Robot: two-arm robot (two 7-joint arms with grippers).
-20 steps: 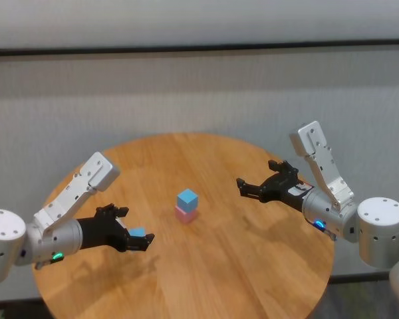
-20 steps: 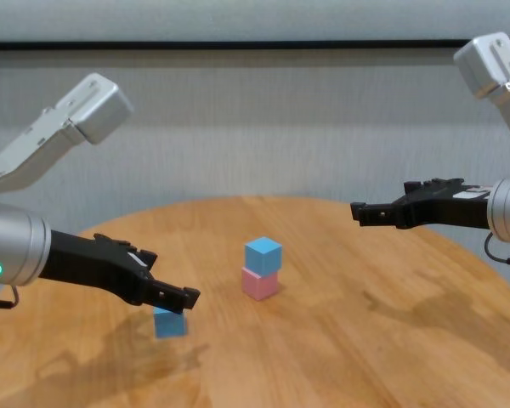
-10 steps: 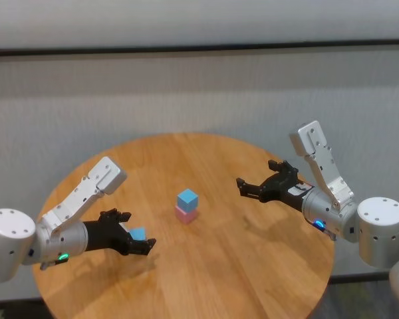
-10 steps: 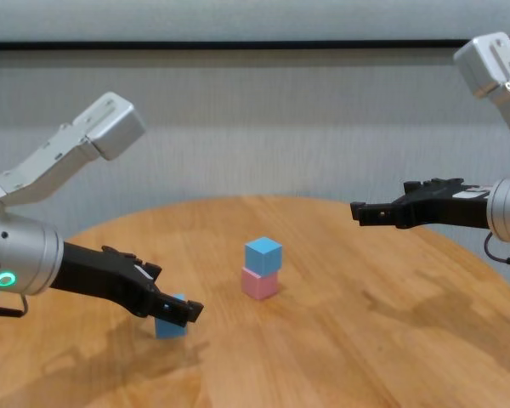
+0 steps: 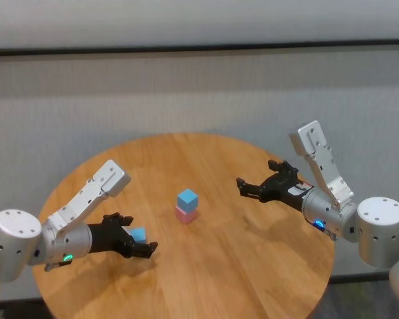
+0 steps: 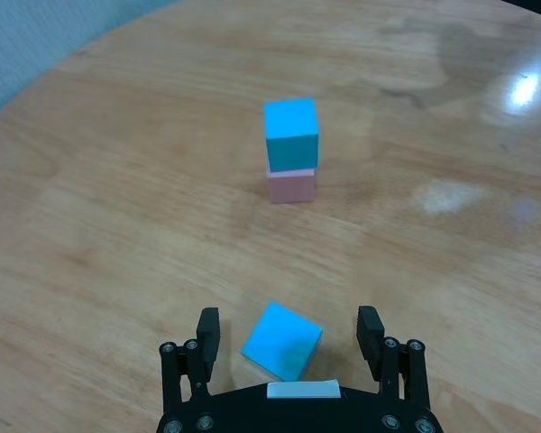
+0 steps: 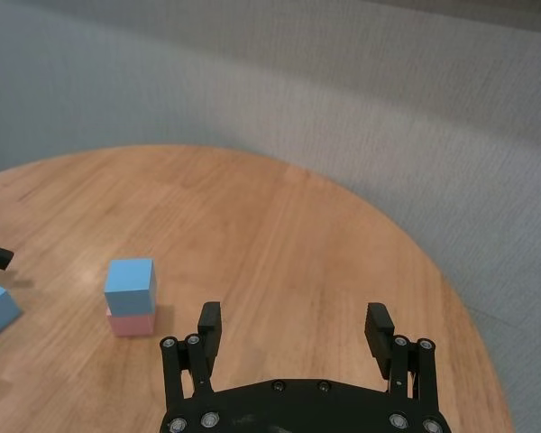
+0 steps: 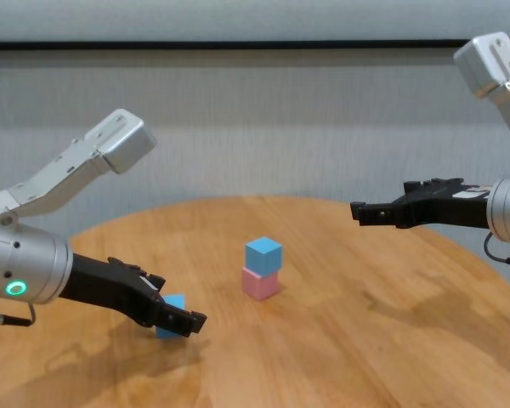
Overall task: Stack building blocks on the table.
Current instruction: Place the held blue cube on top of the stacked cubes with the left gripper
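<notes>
Between open left gripper fingers, unmarked blue block.

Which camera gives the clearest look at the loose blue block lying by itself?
The left wrist view: the loose blue block lies unobstructed between the open left gripper fingers. In head and chest views those fingers partly hide it; the right wrist view catches only its corner at the picture's edge.

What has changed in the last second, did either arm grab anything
The left gripper has come down toward the table and now straddles the loose light blue block, jaws open, nothing gripped yet. That block has not moved. The right gripper hangs open above the table's right side as before, and the other light blue block still sits on the pink block.
</notes>
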